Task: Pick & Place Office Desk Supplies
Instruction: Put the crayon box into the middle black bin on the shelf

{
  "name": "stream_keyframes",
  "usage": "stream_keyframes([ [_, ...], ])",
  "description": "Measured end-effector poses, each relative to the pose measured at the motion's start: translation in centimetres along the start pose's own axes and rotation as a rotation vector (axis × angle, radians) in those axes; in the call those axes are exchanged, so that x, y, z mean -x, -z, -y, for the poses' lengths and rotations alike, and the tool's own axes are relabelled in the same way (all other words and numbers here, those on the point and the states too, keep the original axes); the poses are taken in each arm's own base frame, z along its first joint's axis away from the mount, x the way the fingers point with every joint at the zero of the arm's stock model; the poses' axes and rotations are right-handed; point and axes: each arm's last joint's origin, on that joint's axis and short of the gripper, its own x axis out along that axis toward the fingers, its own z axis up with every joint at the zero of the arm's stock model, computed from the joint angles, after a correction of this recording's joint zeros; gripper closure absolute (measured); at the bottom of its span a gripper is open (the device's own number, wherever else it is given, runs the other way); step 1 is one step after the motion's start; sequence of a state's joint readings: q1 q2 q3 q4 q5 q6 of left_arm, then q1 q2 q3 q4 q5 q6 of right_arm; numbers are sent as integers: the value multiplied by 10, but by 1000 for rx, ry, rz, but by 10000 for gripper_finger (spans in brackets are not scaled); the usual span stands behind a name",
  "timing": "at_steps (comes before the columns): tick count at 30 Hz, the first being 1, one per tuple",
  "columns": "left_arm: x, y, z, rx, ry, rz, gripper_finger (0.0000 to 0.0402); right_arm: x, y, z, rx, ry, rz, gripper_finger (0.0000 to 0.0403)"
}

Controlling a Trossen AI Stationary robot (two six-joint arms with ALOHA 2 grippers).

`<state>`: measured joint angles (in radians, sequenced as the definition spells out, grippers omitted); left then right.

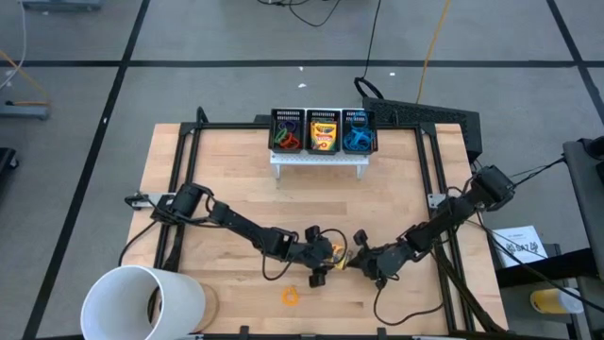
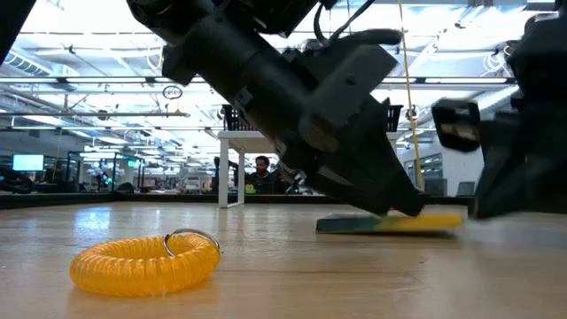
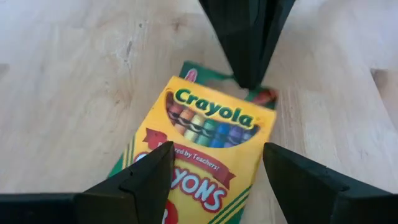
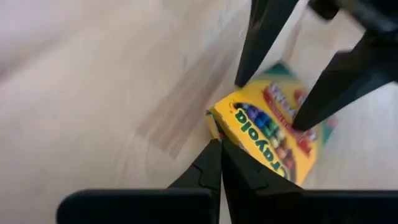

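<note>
Crayon box: held by the right gripper near front centre, between both grippers; yellow face reads "Crayola", a red banner "Preferred by Teachers!", then "CRAYONS", partly hidden.
Left gripper: fingers spread apart, straddling the box's sides, not clamped.
Right gripper: fingers pressed together, tip at the box's edge, holding its thin end tab.
Orange coil loop: lies alone, nearer the table's front edge.
Mesh bins: far edge; middle compartment holds another crayon box.
White cup: front left corner.

The flat yellow-and-green cardboard crayon box runs off the left wrist view's lower edge; black fingers cover a small part of it in the low view.
</note>
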<state>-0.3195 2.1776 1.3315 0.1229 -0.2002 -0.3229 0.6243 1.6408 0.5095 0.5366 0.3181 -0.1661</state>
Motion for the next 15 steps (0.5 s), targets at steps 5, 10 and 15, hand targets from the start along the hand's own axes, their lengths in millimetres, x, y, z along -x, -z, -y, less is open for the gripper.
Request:
stream_keyframes([
  [5, 24, -24, 3, -49, 20, 73, 147, 14, -17, 8, -27, 17, 95, 403],
  [10, 49, -48, 3, -66, 35, 154, 147, 30, -32, 15, -40, 41, 182, 403],
  [15, 70, -64, 4, -84, 42, 214, 147, 43, -43, 19, -33, -16, 270, 403],
])
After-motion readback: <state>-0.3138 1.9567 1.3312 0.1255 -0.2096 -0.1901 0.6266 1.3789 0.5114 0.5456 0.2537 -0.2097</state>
